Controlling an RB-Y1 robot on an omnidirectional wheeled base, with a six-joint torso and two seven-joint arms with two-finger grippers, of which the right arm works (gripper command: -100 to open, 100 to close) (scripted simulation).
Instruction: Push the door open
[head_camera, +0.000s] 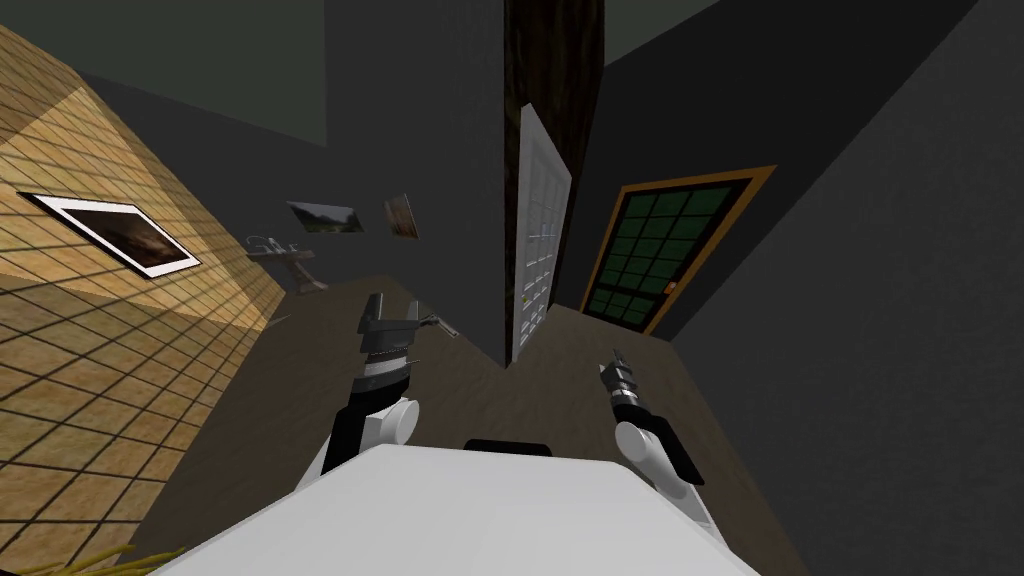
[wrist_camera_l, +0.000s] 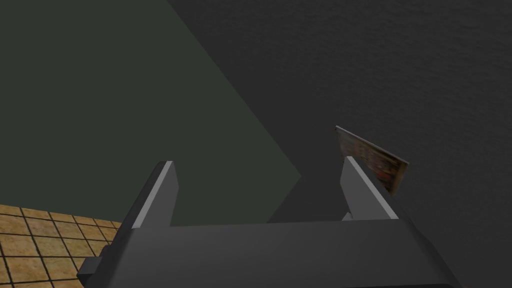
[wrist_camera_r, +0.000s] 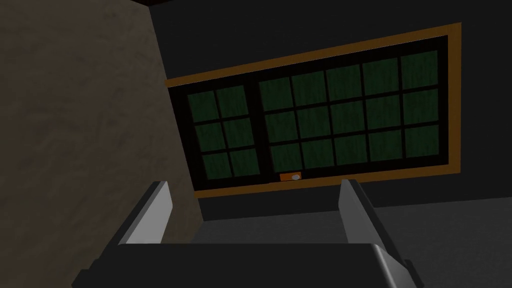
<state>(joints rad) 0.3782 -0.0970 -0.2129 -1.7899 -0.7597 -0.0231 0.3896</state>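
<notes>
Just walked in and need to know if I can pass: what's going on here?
The robot stands in a dark hallway facing two doors, touching neither. A white panelled door straight ahead looks shut, seen nearly edge-on; an orange-framed green-paned door sits to its right. The right hand, fingers open, points toward the green-paned door, well short of it. The left hand, also open, faces a dark wall.

No readable text, label, number or sign stands on anything in these views.
</notes>
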